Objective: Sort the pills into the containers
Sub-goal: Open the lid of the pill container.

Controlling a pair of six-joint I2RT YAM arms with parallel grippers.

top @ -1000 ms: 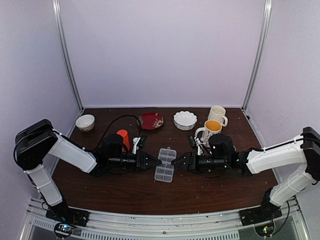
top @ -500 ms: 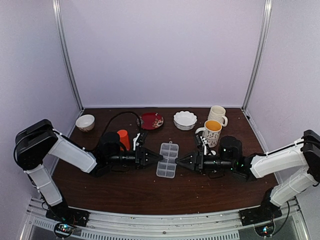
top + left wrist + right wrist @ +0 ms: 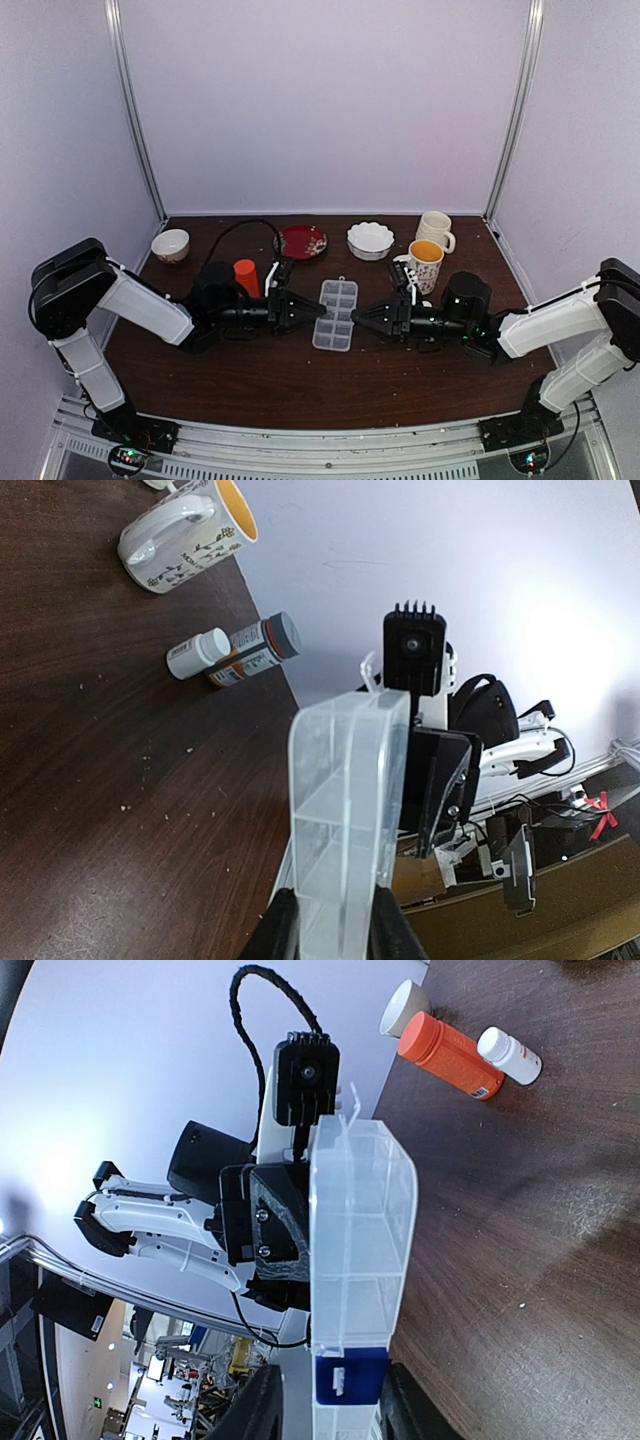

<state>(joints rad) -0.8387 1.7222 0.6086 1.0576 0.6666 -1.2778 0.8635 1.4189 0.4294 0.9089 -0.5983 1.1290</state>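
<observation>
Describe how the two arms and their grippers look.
Both the left arm and right arm have white shells on the long links and black joints. The left gripper and right gripper are black, tapering to two slim fingers. A black braided cable loops off the left wrist.

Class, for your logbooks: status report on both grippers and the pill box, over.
Left gripper shut on pill box edge. Right gripper open, straddling opposite side. Orange bottle, mug stand clear.

Two mugs (image 3: 436, 229) (image 3: 424, 262), two bowls (image 3: 170, 244) (image 3: 370, 240), one plate (image 3: 303, 241) — one pill box (image 3: 334, 315)
</observation>
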